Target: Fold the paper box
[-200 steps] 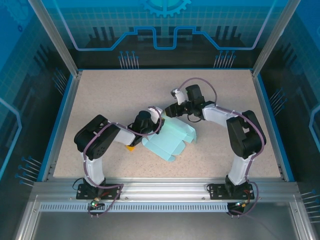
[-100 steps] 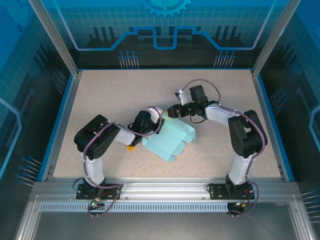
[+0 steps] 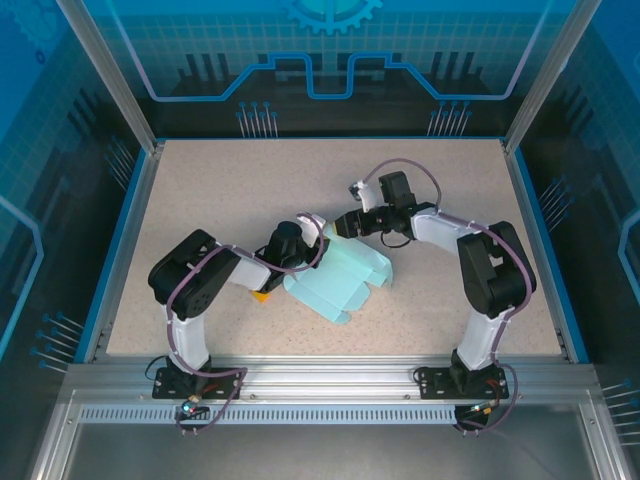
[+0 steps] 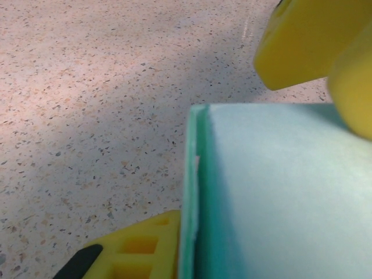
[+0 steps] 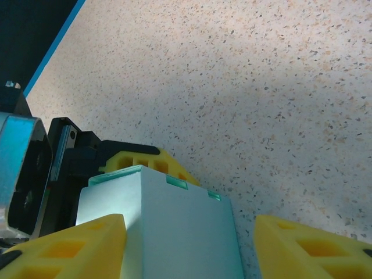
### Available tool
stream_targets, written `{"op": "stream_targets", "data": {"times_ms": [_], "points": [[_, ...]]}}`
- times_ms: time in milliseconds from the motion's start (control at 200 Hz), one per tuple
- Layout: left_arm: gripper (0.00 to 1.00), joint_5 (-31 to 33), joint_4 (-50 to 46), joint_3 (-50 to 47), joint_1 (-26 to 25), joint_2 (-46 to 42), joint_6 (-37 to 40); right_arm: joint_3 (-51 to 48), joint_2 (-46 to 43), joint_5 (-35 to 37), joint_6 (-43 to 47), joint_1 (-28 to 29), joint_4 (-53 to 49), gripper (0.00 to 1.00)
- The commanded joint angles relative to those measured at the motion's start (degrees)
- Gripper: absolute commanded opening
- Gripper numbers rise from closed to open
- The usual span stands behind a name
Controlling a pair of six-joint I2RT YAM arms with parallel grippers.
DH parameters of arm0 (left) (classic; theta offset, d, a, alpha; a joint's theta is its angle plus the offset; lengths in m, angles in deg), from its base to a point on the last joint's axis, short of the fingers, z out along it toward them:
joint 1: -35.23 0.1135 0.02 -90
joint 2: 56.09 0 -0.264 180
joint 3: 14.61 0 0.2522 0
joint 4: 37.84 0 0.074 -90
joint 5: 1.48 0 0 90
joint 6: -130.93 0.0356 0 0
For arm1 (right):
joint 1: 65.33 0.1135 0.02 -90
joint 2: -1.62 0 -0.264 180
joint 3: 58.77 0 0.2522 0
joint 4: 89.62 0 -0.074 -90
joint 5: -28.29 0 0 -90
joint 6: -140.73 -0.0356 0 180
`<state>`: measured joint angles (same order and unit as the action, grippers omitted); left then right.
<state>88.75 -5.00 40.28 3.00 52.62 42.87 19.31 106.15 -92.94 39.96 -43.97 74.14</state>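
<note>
two grippers meet at the paper box (image 3: 345, 285), which lies near the middle of the table (image 3: 220, 200). the left gripper (image 3: 305, 232) - at its 10 o'clock edge - pinches a raised flap. the right gripper (image 3: 340, 225), at 12 o'clock, stands open astride this flap.

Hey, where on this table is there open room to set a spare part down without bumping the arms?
Free: the far-left corner of the table, the far strip behind both hands, and the right side past the right arm. Crowded: centre, where left hand and right hand meet at the paper box.
</note>
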Motion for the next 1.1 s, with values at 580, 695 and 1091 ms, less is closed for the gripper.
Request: {"op": "stream_targets", "data": {"times_ms": [580, 695, 1091], "points": [[0.03, 0.9, -1.9, 0.6, -0.3, -0.3, 0.7, 0.5, -1.1, 6.1, 3.0, 1.0, -7.9, 0.59], [0.00, 2.8, -3.5, 0.9, -0.3, -1.3, -0.4, 1.6, -3.5, 4.0, 1.7, 0.1, -8.0, 0.60], [0.00, 8.6, -10.8, 3.0, -0.3, -3.1, -4.9, -5.7, -15.3, 2.5, -0.1, -2.9, -6.4, 0.62]]}}
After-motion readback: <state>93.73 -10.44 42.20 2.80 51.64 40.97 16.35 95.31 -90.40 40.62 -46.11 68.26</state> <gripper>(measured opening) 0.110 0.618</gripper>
